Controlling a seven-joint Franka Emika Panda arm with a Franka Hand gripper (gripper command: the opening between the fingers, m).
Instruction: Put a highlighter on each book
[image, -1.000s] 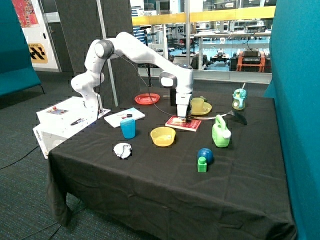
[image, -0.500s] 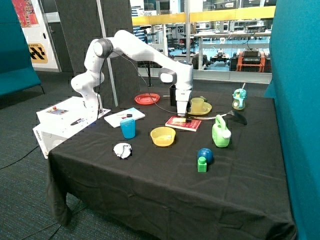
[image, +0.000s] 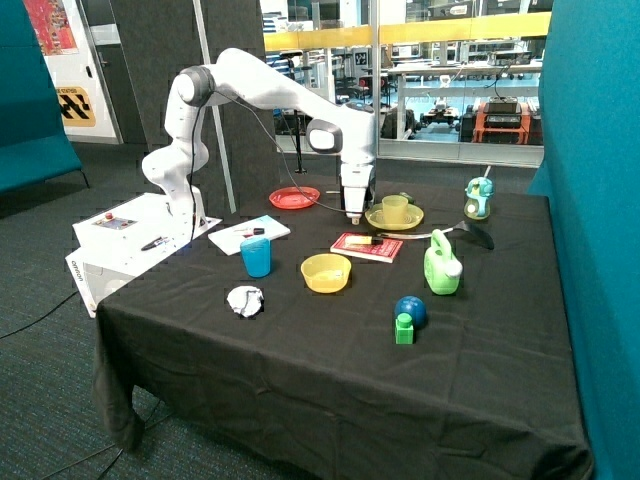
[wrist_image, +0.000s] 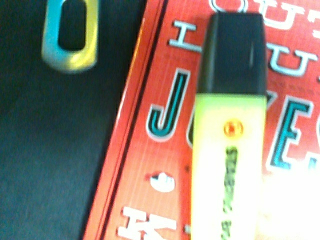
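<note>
The red book with white print lies mid-table, and a yellow highlighter with a black cap lies on it. The wrist view shows that highlighter flat on the red cover. My gripper hangs open and empty a short way above the book's far edge, touching nothing. The white book lies near the table's far corner by the arm's base, with a dark and red pen-like thing on it.
A yellow bowl and a blue cup stand in front of the books. A yellow plate with a cup is just behind the gripper, with a red plate beside it. A green toy can stands nearby.
My gripper has let go of the yellow highlighter on the red book and has risen up and back from it. The highlighter stays on the book.
</note>
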